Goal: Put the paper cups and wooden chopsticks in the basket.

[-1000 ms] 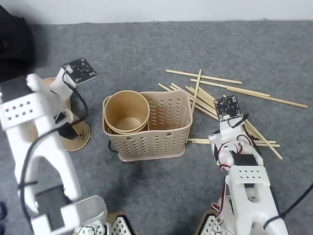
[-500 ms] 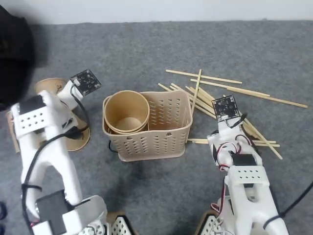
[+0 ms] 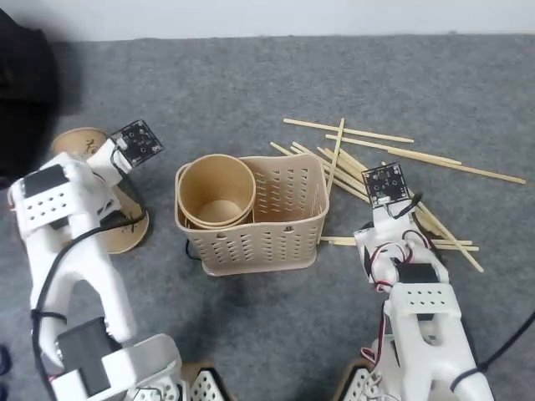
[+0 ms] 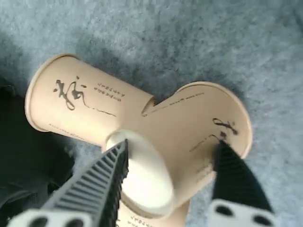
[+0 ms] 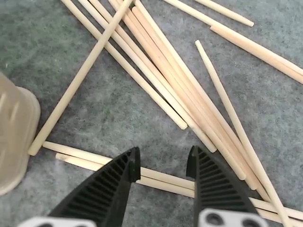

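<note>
Paper cups (image 3: 216,185): two nested in one basket (image 3: 269,247) (chopsticks (image 5: 161,75) outside).

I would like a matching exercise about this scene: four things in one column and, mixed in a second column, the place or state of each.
Things:
1. upright cups
2. chopsticks
3. left hand
4. right hand

Places or states:
a. open, just above chopsticks
b. standing inside the basket
c. open over cups lying on their sides
d. scattered on the carpet beside the basket

Pairs: 1-b, 2-d, 3-c, 4-a.
</note>
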Available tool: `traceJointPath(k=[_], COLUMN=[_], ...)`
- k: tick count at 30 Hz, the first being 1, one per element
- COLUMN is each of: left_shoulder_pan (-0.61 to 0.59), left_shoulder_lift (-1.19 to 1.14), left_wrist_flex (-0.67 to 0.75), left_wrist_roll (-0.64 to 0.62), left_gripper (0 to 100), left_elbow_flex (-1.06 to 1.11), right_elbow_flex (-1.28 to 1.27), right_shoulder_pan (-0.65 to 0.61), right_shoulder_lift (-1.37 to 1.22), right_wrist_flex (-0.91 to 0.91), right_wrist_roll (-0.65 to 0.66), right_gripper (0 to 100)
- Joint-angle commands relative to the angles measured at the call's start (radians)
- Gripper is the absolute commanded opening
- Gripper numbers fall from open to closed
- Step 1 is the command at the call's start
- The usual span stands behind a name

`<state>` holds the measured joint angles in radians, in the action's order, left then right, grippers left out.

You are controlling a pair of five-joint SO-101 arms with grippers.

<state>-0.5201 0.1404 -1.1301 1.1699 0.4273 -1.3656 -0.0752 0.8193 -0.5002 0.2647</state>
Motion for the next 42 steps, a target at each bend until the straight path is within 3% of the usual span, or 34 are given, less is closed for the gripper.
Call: traceJointPath(k=[1, 5, 9, 17, 20, 31, 38, 42], left_shoulder_pan=[0.005, 0.018, 0.044, 0.163, 0.195, 0.249, 0.051, -0.103], left_shoulder_lift=[-0.018, -0.041, -0.038, -0.011, -0.005, 0.107, 0.072, 0.083], left_wrist_flex=[-0.035, -0.041, -0.103, -0.539, -0.631, -0.597, -0.328, -0.055], left_wrist_roll=[0.015, 0.015, 0.035, 0.098, 0.097, 0.1, 0.092, -0.044], left_gripper=[13, 1, 1, 1, 1, 1, 1, 1], left_elbow_flex=[-0.041, -0.058, -0.061, -0.232, -0.298, -0.285, -0.288, -0.286], right_elbow_flex=[0.009, 0.009, 0.009, 0.009, 0.009, 0.009, 0.009, 0.009], right_shoulder_pan=[-0.008, -0.008, -0.008, -0.008, -0.008, -0.008, -0.008, -0.01], right_shoulder_lift=[0.007, 0.007, 0.007, 0.007, 0.007, 0.007, 0.007, 0.007], right_wrist_flex=[0.01, 0.01, 0.01, 0.01, 0.01, 0.01, 0.01, 0.01], right_wrist_roll=[0.02, 0.02, 0.02, 0.02, 0.02, 0.02, 0.02, 0.02], right_gripper=[18.0, 18.0, 18.0, 18.0, 18.0, 18.0, 18.0, 18.0])
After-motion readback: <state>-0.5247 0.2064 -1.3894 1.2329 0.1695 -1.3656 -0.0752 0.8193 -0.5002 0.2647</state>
